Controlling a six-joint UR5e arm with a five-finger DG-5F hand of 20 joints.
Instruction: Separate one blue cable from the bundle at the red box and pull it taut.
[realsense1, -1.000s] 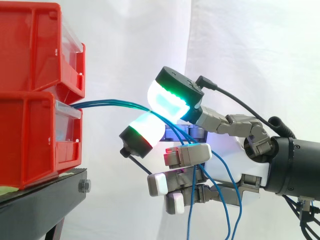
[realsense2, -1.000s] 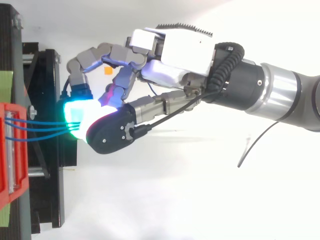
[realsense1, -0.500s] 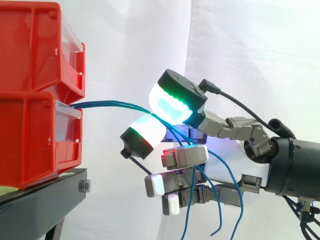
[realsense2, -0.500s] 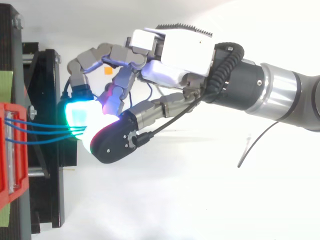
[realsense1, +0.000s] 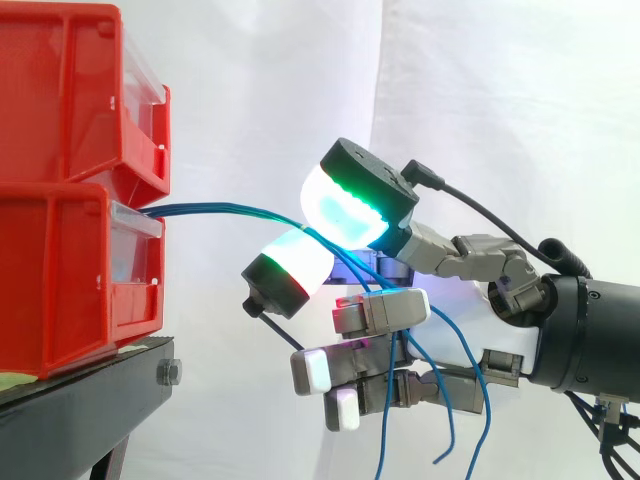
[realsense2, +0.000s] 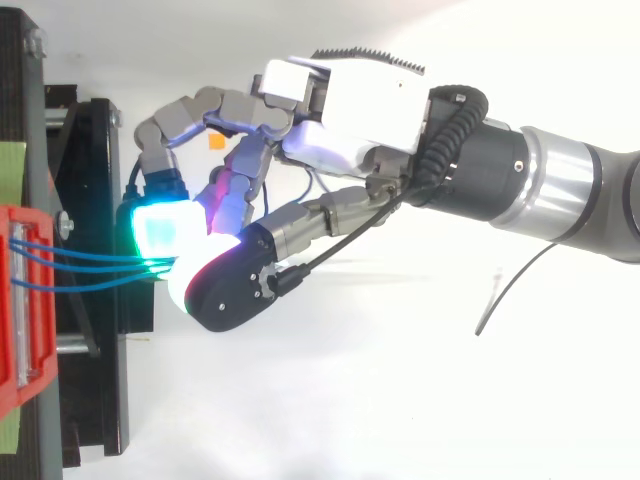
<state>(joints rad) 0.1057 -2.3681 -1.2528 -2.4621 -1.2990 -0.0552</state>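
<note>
Bins (realsense1: 70, 280) of red plastic stand stacked two high at the left edge of the side view, resting on a black stand (realsense1: 90, 400) before a white curtain (realsense1: 500, 90). From the gap between the upper and lower bin a bundle of blue cables (realsense1: 215, 210) comes out and runs rightward, close to level with a slight arch, its long axis pointing away from the bins toward the hand (realsense1: 385, 310). From above, the strands (realsense2: 90, 265) leave the bin front a little fanned and draw together as they go right (three can be made out there). They meet between two thick glowing pads, the larger green-edged one (realsense1: 345, 205) above and a smaller one (realsense1: 295, 260) below, which close on the bundle and pinch it, so the hand is grasping the cables rather than lying slack. Past that pinch the cables turn steeply downward, crossing in front of the curled lower fingers and hanging loose, their free ends curving out beneath the hand. Farther right the wrist and arm (realsense2: 560, 190) lead off toward the right edge.
</note>
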